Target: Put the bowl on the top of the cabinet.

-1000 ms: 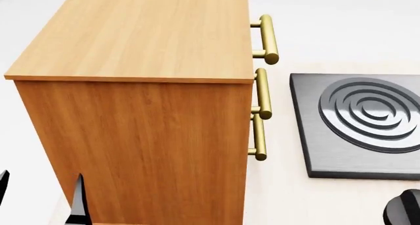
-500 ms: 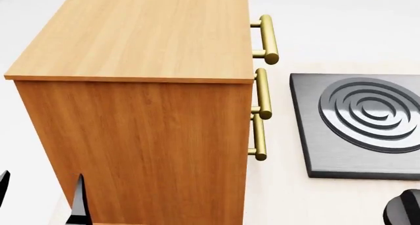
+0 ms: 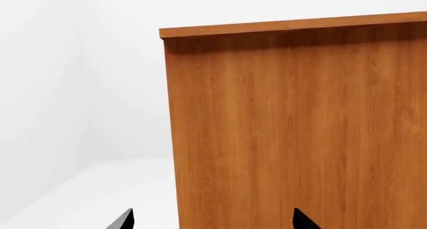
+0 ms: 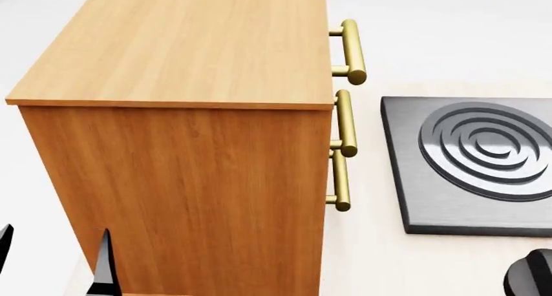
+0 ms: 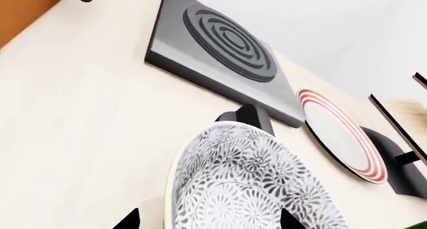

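The bowl [image 5: 247, 179], white with a dense black floral pattern and a yellowish rim, stands on edge in a black holder [image 5: 251, 116] on the pale counter. My right gripper [image 5: 209, 221] is open, one fingertip on each side of the bowl's lower part; contact does not show. The orange-brown cabinet [image 4: 181, 179] fills the left of the head view, its lighter flat top [image 4: 190, 44] bare. My left gripper [image 4: 53, 257] is open and empty, low beside the cabinet's side wall [image 3: 300, 129]. The bowl is out of the head view.
Brass handles [image 4: 350, 50] stick out from the cabinet's front. A dark grey stove plate [image 4: 470, 163] with ringed grooves lies right of it. A red-ringed white plate [image 5: 340, 134] stands in another black holder, with a pale rack edge [image 5: 400, 121] beyond. A black rounded part [image 4: 530, 276] shows at lower right.
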Available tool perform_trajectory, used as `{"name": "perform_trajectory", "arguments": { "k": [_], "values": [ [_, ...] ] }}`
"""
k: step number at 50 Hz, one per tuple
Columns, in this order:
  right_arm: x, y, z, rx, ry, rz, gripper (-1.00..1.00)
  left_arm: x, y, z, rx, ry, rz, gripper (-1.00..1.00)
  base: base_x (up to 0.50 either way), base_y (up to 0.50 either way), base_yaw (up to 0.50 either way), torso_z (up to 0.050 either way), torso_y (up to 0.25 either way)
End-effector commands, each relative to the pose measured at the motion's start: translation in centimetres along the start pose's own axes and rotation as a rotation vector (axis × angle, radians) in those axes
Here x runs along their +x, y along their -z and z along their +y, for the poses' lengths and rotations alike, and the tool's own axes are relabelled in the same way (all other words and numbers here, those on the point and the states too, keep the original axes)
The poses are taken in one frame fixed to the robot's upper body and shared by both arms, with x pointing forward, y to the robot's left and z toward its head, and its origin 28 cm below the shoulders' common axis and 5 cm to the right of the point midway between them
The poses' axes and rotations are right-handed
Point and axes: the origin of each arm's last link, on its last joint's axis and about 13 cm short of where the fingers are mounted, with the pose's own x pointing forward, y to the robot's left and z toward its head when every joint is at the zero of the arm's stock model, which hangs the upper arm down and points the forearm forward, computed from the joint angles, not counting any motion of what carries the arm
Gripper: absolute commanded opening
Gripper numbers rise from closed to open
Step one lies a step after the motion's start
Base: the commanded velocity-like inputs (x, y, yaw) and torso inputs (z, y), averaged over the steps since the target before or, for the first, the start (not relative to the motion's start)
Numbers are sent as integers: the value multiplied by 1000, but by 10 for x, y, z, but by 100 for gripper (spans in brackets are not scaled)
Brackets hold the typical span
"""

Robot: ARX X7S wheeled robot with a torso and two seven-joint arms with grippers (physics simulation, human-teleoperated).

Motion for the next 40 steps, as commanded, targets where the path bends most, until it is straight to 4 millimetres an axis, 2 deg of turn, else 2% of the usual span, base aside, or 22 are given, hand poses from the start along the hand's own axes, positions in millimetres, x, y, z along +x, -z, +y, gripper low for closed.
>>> {"name": "perform_trajectory", "arguments": {
  "k": [1, 40],
  "values": [
    [1, 1, 1, 0, -2, 4, 100, 0, 0, 0, 0, 0, 0, 100, 0, 0, 0, 0, 0],
    [4, 6, 5, 5, -15, 15, 100, -1, 0, -1, -2, 4, -3, 100, 0, 0, 0, 0, 0]
  ]
}}
